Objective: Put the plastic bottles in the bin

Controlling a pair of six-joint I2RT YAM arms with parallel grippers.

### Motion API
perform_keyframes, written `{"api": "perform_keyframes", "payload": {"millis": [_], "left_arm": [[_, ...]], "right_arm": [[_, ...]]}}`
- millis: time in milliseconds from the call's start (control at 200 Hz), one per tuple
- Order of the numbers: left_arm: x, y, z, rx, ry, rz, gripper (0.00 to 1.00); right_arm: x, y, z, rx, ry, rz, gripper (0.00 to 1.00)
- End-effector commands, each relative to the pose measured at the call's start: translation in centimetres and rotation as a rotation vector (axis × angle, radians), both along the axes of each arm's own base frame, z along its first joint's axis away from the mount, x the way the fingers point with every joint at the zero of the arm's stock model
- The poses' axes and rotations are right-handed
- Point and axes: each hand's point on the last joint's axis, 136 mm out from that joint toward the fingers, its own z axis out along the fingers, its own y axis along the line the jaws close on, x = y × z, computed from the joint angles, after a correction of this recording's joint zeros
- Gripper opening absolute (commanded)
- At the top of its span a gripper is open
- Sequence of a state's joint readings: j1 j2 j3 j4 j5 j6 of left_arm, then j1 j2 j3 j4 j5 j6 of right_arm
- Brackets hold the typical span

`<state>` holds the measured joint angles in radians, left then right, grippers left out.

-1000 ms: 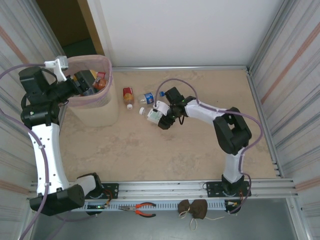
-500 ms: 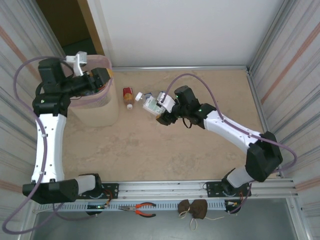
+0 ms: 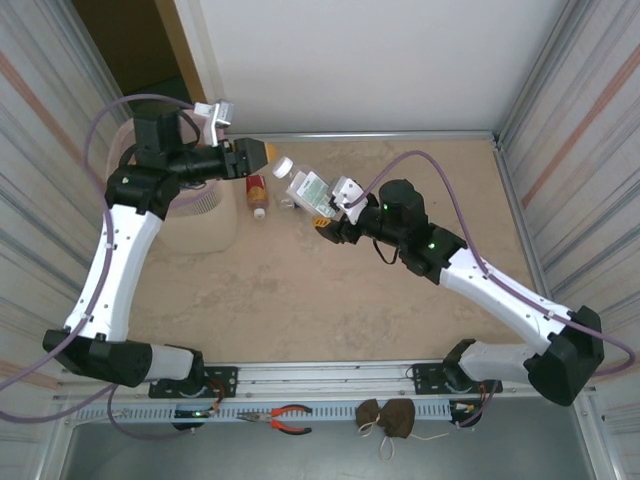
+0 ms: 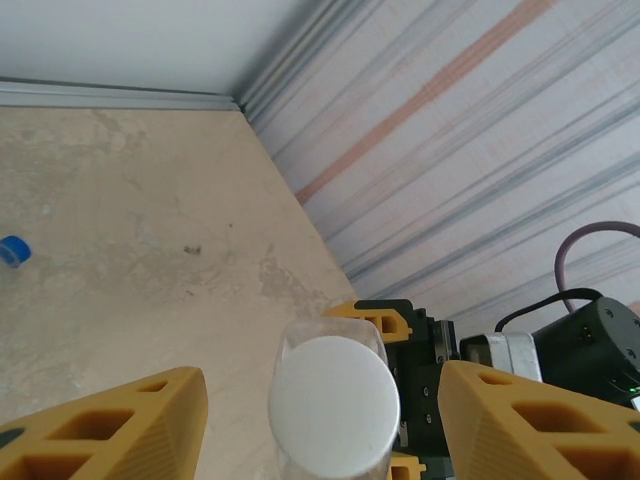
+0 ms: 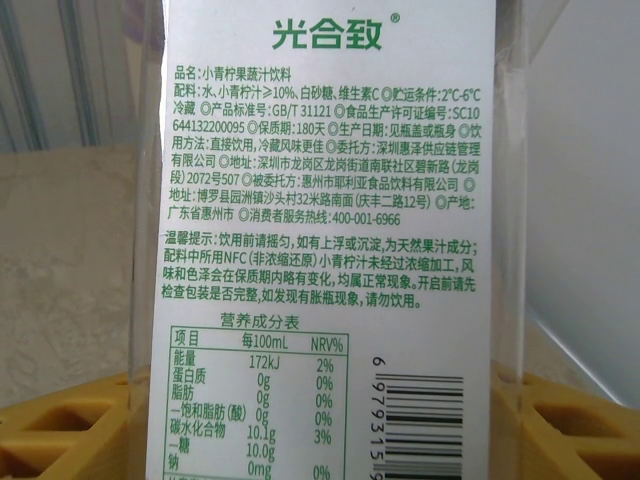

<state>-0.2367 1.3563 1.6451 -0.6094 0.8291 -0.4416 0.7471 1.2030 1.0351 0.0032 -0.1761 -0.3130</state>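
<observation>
Not done yet: the right gripper (image 3: 322,212) clamps a clear bottle (image 3: 308,188) aloft near the bin (image 3: 198,222), its cap between the left gripper's (image 3: 258,157) spread, untouching fingers (image 4: 120,425), while a red-labelled bottle (image 3: 257,192) lies on the table (image 3: 300,300) beside the bin.

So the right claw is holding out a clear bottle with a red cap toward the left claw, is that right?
Not quite: the cap is white, not red; the left wrist view shows it head-on. The rest stands: the right claw holds the clear bottle out toward the left claw.
</observation>
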Motion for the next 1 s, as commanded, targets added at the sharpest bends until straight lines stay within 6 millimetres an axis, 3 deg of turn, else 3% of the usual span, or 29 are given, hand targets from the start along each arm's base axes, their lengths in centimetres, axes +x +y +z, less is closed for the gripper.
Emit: {"api": "perform_keyframes", "payload": {"millis": [0,301,762,997], "left_arm": [[-0.6,-1.6,1.9,-0.014,-0.086,-0.069,0.62],[-1.0,-3.8,1.4,0.0,-0.086,-0.132,0.55],[-0.9,-3.8,1.6,0.019,-0.115,-0.118,0.3],[-0.4,-2.8,1.9,0.062,-0.152,-0.057,0.25]], "right_arm": [[-0.4,-0.3,2.5,0.073,-0.043,-0.017,0.56],[-0.6,-0.6,3.3,0.092,-0.051,-0.019,0.56],[-0.6,-0.7,3.5,0.103,-0.043,-0.03,0.57],[-0.6,-1.1,4.1,0.108,-0.037,-0.043,0.8]]}}
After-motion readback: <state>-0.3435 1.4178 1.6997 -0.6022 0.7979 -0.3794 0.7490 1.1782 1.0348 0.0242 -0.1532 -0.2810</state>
